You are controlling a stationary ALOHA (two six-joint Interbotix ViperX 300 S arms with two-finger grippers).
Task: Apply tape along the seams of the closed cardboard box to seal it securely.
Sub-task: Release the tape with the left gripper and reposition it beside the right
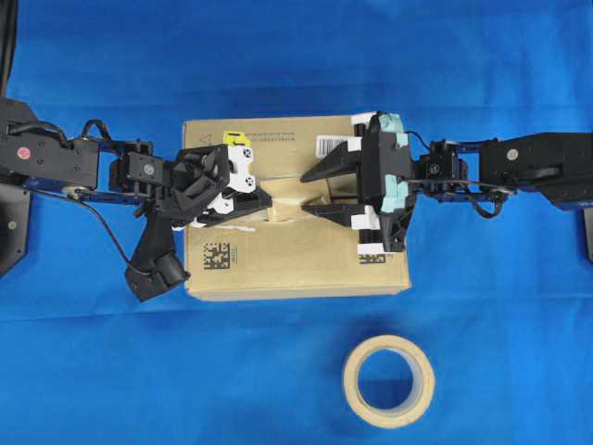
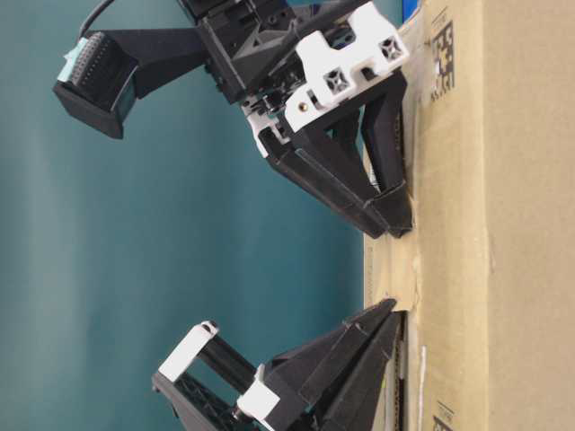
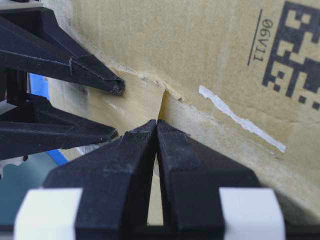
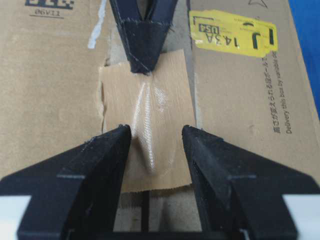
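Note:
The cardboard box (image 1: 296, 255) lies in the middle of the blue cloth. A small tan piece of tape (image 4: 147, 120) lies across the seam (image 4: 145, 200) and has a raised wrinkle down its middle. My left gripper (image 1: 266, 198) is shut, with its tip resting on the tape's far edge (image 4: 142, 60); in its own view the closed tips (image 3: 157, 123) sit at that edge. My right gripper (image 4: 154, 132) is open and straddles the tape's near end, fingertips down on the box top. The right gripper also shows in the overhead view (image 1: 309, 193).
The beige tape roll (image 1: 351, 381) lies on the cloth in front of the box. On the box top are a yellow sticker (image 4: 232, 36), a white barcode label (image 1: 335, 144) and a black data-matrix code (image 1: 216, 253). Both arms reach in from the sides.

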